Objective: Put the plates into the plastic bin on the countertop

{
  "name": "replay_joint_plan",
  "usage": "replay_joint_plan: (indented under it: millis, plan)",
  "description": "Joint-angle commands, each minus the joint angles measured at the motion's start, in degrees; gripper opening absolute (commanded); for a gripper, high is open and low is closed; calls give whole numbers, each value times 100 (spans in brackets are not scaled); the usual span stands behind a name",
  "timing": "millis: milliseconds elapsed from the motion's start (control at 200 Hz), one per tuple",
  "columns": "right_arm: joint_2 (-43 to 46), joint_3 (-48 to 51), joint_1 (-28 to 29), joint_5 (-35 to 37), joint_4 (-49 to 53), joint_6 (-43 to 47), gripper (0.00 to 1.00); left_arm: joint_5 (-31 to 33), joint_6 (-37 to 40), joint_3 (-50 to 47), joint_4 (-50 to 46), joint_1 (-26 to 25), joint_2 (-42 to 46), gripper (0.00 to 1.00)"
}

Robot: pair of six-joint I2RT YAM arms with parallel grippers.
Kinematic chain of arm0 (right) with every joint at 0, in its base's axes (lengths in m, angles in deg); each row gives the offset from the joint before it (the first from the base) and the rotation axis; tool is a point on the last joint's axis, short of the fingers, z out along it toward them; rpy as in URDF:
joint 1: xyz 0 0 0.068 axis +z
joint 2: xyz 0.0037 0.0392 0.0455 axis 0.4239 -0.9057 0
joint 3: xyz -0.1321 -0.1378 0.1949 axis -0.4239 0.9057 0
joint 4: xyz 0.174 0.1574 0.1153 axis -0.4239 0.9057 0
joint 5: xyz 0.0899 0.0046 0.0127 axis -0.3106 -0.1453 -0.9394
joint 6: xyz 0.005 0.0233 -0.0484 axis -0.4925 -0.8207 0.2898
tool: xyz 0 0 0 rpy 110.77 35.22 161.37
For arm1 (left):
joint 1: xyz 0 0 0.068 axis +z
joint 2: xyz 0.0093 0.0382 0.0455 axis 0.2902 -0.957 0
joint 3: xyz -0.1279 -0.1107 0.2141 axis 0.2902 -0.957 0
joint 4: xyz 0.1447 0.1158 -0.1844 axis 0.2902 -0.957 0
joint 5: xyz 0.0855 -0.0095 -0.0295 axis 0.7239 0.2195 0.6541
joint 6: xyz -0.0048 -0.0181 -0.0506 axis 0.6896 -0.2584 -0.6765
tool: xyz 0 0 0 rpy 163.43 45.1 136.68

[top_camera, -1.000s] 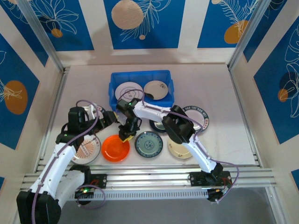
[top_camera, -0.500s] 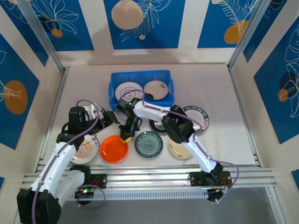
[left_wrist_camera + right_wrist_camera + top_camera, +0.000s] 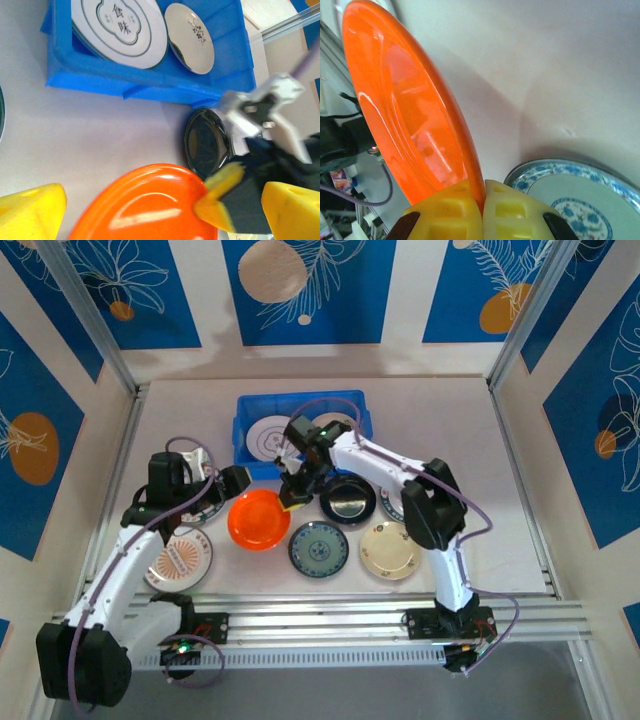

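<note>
Pinching orange plate (image 3: 410,115) rim, right tool (image 3: 481,197) clamped; left tool (image 3: 237,482) spread, near plate.

Two plates (image 3: 117,30) lie in the bin (image 3: 150,86); other plates (image 3: 318,548) lie on the countertop (image 3: 450,430) before it.

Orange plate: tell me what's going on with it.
The right end effector is shut on the orange plate, holding it tilted over the countertop near the blue plastic bin. The left end effector is open beside it. Two plates lie inside; a black plate, a teal-patterned plate and a cream plate sit on the countertop.
</note>
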Motion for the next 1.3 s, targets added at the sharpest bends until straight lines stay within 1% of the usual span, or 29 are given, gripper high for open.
replay_joint_plan:
  millis: [0,70,195,370,505,655,760,815,855,890,930,995,1131,1211,1261,1296]
  plan:
    - [491,53,-90,82,143,-338,0,117,306,330,-102,-36,-128,99]
    - [685,102,-248,-23,28,-513,0,13,265,373,56,-40,-214,97]
    - [966,223,-584,-324,-425,-848,0,-134,30,441,268,-43,-436,91]
    - [1075,332,-964,-612,-853,-1170,0,-212,-192,489,459,-41,-704,81]
    - [1060,317,-1110,-738,-993,-1265,0,-313,-354,481,742,-42,-875,70]
    - [990,286,-1166,-850,-1040,-1284,0,-439,-521,480,1042,-55,-1110,63]
    - [969,286,-1209,-881,-1055,-1294,0,-478,-613,499,1218,-69,-1238,53]
    - [971,292,-1227,-888,-1070,-1307,0,-470,-636,529,1244,-73,-1298,42]
    - [968,299,-1249,-899,-1071,-1311,0,-485,-648,558,1264,-82,-1351,31]
    - [961,298,-1262,-907,-1073,-1320,0,-486,-645,590,1270,-84,-1401,23]
    - [947,304,-1271,-911,-1080,-1323,0,-508,-650,621,1281,-101,-1461,17]
    - [925,275,-1272,-917,-1077,-1320,0,-526,-662,675,1290,-121,-1549,1]
    - [863,246,-1313,-847,-1072,-1348,0,-479,-662,796,1279,-197,-1688,0]
    - [849,204,-1377,-691,-1017,-1338,16,-418,-648,899,1315,-264,-1769,0]
    - [854,170,-1454,-516,-928,-1324,35,-328,-650,1006,1312,-328,-1848,0]
    - [882,146,-1518,-374,-877,-1305,43,-278,-648,1086,1357,-366,-1926,0]
